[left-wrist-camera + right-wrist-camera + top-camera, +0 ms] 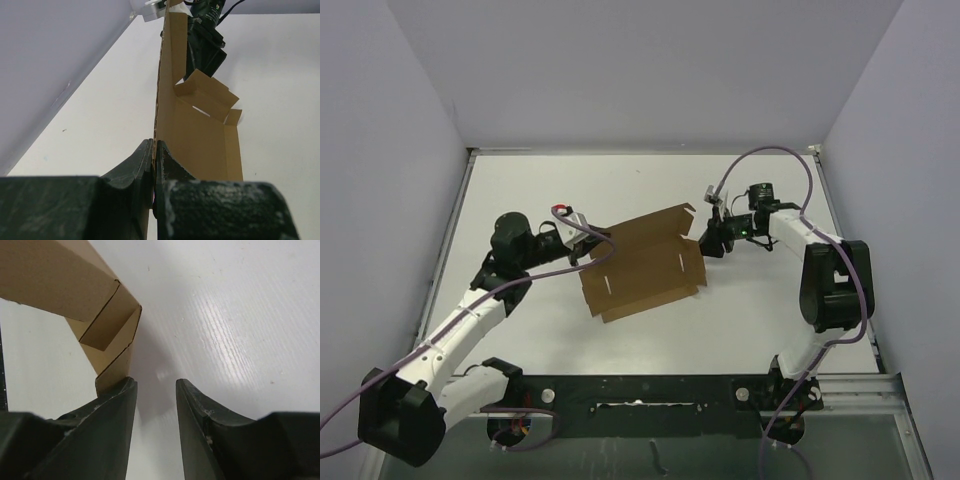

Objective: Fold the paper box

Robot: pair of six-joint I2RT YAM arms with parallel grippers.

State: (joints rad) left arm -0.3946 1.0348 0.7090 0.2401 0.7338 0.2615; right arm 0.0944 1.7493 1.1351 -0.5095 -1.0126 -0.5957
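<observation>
Brown cardboard paper box (pixel 642 265), partly folded, at the middle of the white table (pixel 750 320).
The left gripper (pixel 154 150) is clamped on its left edge; the right gripper (pixel 156 387) is parted and empty, just beside a flap.

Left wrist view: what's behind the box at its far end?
The black body of the right gripper shows past the box, with white table around it. Its fingers are covered by the cardboard in that view.
</observation>
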